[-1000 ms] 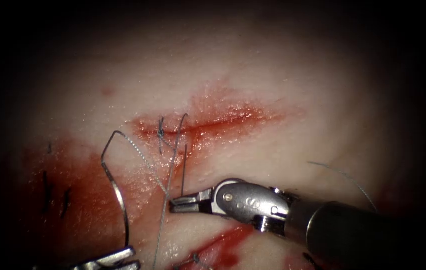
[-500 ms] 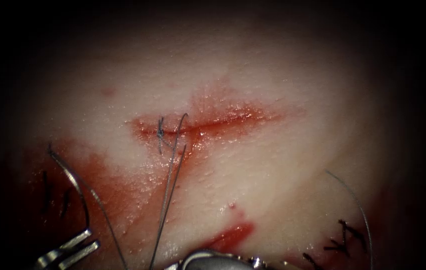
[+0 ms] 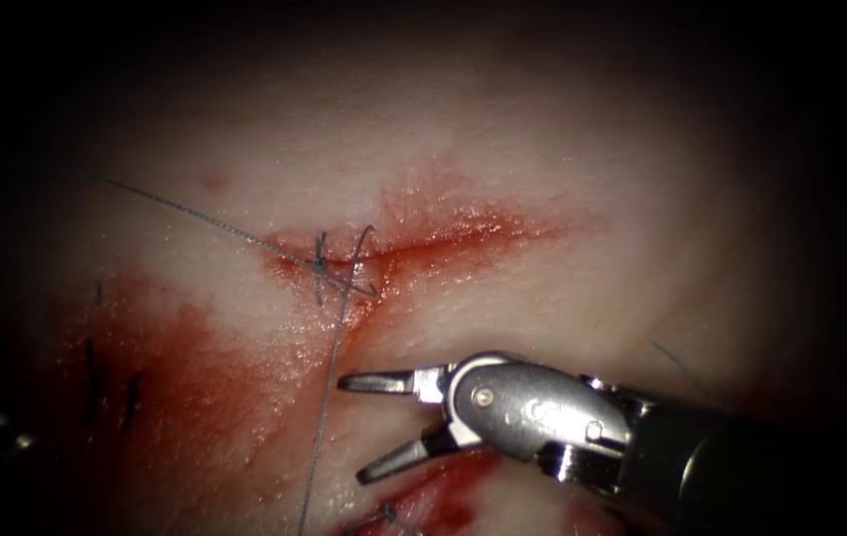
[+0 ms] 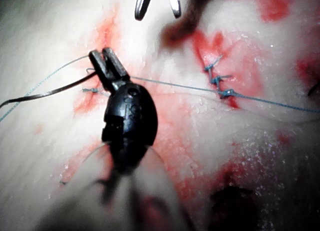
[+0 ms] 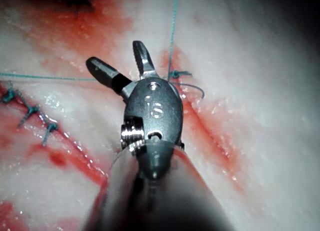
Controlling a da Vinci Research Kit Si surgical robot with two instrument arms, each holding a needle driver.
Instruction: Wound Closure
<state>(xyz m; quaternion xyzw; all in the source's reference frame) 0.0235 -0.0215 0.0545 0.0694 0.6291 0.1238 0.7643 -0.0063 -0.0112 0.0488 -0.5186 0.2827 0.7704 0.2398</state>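
Needle held clear of the tissue, thread stretched taut through the cut

Needle [image 4: 45, 93] sits clamped near one end of its curve in the left tool [image 4: 107, 63], whose fingers are pressed together on it; in the left wrist view it arcs away from the tip over bare tissue [image 3: 562, 149] and is not in the tissue. Thread [image 3: 195, 213] runs in a straight, taut line from the stitch at the left end of the cut [image 3: 423, 238] up and out to the endoscope view's left, and a second strand drops from the same stitch toward the near edge. The right tool [image 3: 353, 427] lies just below the cut, its fingers spread apart and holding nothing, the hanging strand passing just beside their tips.

A second ago the right tool was closed beside the strands and the needle stood left of them in the left tool; half a second ago the right tool had dropped to the lower edge. It has since come back up with fingers apart, and the slack loop has been pulled straight.

Open pale tissue lies above and right of the cut. Red fluid [image 3: 175, 387] covers the lower left, with short cut ends [image 3: 130, 397] lying in it.
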